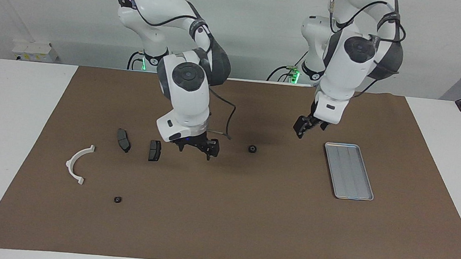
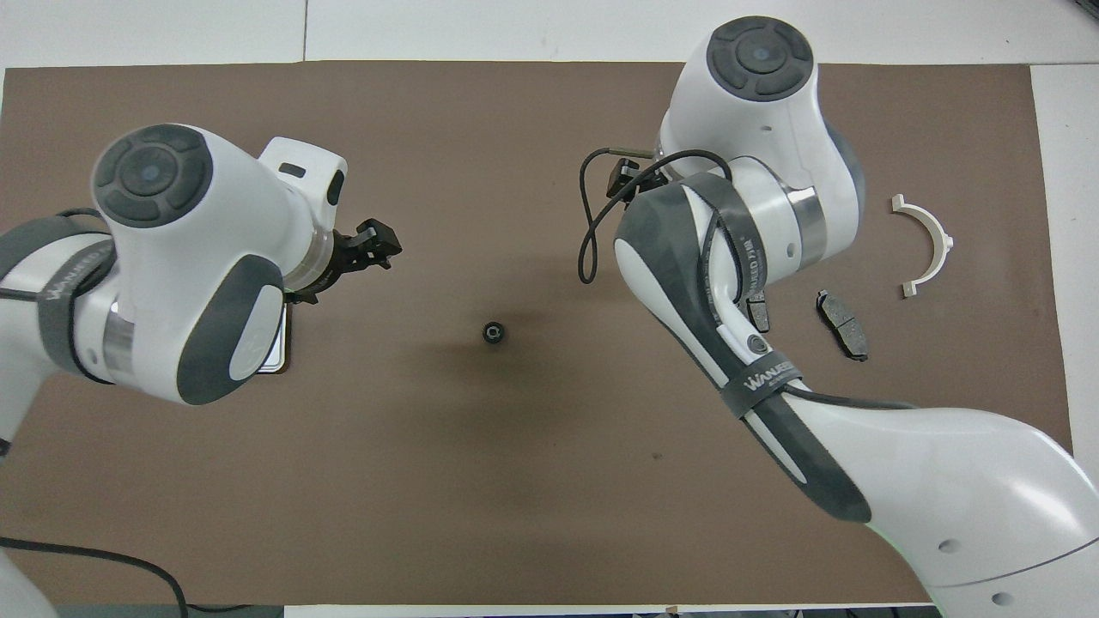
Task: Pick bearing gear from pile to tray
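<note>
Currently one bearing gear (image 1: 252, 149) lies mid-desk; left gripper (image 1: 303, 130), spread and empty, at its two o'clock, must descend onto it.

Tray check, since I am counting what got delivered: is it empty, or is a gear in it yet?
Empty. In the facing view the tray shows only bare ridged metal; one gear lies on the mat between the arms.

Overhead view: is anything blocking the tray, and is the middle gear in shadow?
Overhead view: the left arm covers nearly all of the tray, and only an edge shows; the gear lies unobstructed in a soft shadow. Facing view: tray fully visible, without glare; gear clear beside a faint shadow.
</note>
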`<action>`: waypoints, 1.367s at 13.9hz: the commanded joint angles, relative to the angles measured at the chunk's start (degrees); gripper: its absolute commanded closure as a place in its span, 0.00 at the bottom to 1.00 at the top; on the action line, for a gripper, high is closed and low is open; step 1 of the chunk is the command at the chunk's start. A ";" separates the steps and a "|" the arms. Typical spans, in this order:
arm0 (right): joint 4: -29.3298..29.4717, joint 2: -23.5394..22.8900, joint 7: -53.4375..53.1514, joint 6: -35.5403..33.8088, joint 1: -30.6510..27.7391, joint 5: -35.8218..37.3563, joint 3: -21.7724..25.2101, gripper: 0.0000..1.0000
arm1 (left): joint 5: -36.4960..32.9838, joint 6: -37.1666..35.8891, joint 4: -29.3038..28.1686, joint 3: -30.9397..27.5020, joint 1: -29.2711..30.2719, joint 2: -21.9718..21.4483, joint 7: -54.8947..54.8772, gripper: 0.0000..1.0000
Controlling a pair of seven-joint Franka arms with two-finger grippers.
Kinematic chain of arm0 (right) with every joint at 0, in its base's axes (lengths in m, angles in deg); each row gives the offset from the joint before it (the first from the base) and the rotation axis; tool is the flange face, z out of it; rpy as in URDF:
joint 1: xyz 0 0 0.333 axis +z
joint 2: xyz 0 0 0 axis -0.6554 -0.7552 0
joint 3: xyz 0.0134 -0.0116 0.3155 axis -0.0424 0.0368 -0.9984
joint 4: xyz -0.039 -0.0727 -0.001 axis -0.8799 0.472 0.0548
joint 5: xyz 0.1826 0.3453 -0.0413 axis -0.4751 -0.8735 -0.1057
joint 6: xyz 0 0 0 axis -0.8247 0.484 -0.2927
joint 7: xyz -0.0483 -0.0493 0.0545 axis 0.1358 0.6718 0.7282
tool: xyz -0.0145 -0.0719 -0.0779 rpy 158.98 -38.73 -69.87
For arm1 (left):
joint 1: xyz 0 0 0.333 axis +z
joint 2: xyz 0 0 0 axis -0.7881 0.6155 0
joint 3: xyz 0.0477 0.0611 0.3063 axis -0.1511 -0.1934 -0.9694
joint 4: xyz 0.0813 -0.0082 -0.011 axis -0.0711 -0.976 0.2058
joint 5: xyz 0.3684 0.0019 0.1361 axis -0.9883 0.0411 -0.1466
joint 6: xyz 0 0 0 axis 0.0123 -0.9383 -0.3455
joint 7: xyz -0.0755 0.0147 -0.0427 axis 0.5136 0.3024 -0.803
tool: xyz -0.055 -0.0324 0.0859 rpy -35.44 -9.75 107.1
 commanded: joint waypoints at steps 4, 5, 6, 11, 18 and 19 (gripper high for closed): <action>-5.44 1.88 18.35 4.16 -9.83 0.02 -0.76 0.00 | 0.19 13.77 -2.96 -1.01 -11.25 10.77 13.47 0.00; -7.02 2.32 19.68 5.48 -10.71 0.46 -0.68 0.00 | 0.19 17.62 -5.32 -0.92 -11.53 10.69 14.28 0.00; -9.12 3.02 19.96 7.50 -11.59 0.55 -0.59 0.00 | 0.10 20.27 -6.65 -0.92 -11.88 10.69 14.11 0.00; -14.85 1.81 24.26 18.13 -15.90 5.64 -0.59 0.00 | 0.10 21.16 -9.21 -0.92 -13.20 10.08 14.19 0.07; -15.29 -2.59 27.34 26.49 -18.45 6.35 -0.59 0.00 | 0.19 23.55 -10.53 -0.92 -13.81 9.99 15.69 0.23; -15.12 -3.64 27.34 27.72 -18.72 6.35 -0.59 0.00 | 0.19 23.54 -10.62 -0.92 -13.81 9.99 15.69 0.23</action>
